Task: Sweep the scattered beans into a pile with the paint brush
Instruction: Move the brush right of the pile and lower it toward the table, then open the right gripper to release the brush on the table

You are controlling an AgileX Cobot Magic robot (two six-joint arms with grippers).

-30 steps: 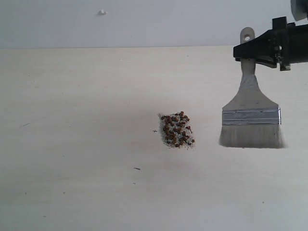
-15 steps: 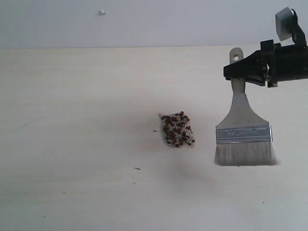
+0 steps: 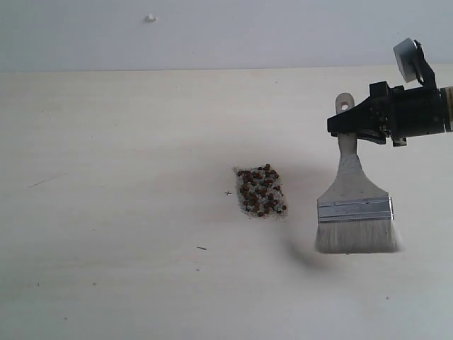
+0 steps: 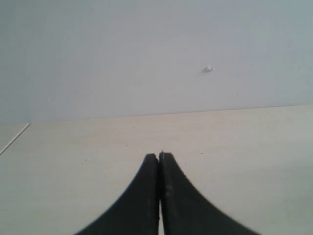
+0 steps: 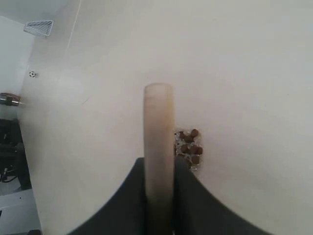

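Right tool pinches the paint brush by its handle, bristles down by the counter; the pile of beans lies near, off the brush's left edge. Left tool: pressed together.

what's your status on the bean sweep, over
Right gripper shut on brush handle; left gripper shut, empty. Beans heaped in one clump, brush hanging beside them, bristles not touching. Nothing between brush and beans.
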